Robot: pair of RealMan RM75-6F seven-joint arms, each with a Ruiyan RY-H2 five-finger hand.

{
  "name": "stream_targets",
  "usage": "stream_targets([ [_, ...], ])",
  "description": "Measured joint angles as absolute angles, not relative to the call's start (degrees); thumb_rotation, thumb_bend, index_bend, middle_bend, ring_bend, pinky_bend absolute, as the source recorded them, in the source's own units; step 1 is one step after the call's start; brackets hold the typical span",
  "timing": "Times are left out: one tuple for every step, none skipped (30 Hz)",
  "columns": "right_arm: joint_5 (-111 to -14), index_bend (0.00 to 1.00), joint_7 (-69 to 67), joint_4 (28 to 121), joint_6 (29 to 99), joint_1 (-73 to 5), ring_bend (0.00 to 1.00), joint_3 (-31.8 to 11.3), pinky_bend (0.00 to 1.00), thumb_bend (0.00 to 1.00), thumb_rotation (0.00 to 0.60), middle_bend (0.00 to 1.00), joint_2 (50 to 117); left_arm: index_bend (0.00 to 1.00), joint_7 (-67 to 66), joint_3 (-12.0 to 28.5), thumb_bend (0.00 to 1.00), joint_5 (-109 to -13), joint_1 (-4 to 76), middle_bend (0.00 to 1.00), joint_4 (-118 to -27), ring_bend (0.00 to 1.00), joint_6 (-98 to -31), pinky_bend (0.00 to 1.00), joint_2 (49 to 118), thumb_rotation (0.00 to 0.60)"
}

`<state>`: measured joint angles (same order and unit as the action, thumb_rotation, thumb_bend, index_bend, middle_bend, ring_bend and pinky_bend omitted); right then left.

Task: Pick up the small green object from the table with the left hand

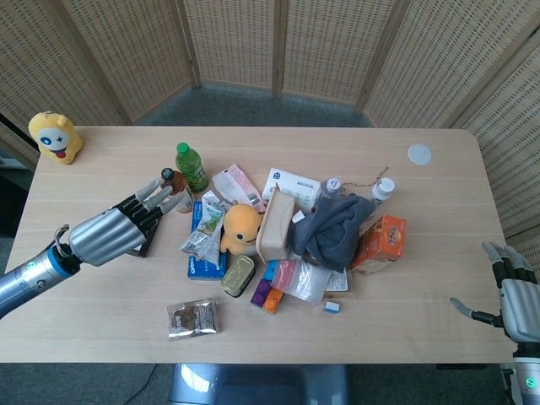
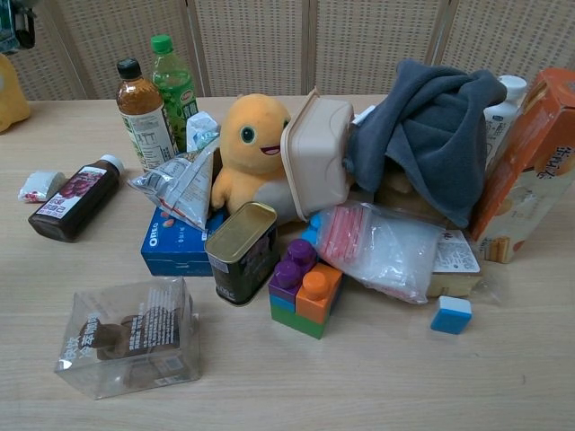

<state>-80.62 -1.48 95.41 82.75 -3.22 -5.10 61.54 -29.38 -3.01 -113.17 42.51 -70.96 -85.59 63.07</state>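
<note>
The green bottle [image 1: 192,167] with a green cap stands upright at the back left of the clutter, also seen in the chest view [image 2: 174,85]. My left hand [image 1: 118,228] hovers above the table to its front left, empty, fingers spread and pointing toward the bottles. Its fingertips overlap the brown tea bottle [image 2: 141,117] in the head view, and the hand covers most of the dark juice bottle [image 2: 72,199]. My right hand [image 1: 512,291] is empty at the table's right front edge, fingers apart.
Right of the green bottle lie a silver snack bag [image 2: 180,184], an orange plush [image 1: 240,226], a tin [image 1: 239,275], a blue Oreo box [image 2: 171,251] and a grey cloth [image 1: 333,228]. A clear snack box [image 1: 193,318] lies in front. A yellow toy [image 1: 56,137] sits far left.
</note>
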Motion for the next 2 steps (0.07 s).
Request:
stream_targets([
  [-80.6,0.0,-1.5,95.4,82.8,-3.2,0.0,-5.1,0.0,0.0,0.405,0.0,61.5,0.72,-29.8,-2.8,0.08,-113.3,42.7,0.0,-71.6,0.0,-85.0,0.0,62.6,0.6],
  [-80.6,0.0,-1.5,95.5,82.8,-3.2,0.0,-5.1,0.0,0.0,0.408,0.0,61.5,0.72,-30.0,-2.6,0.08,-113.4,42.7,0.0,-71.9,0.0,-84.6,0.0,62.5,0.6],
])
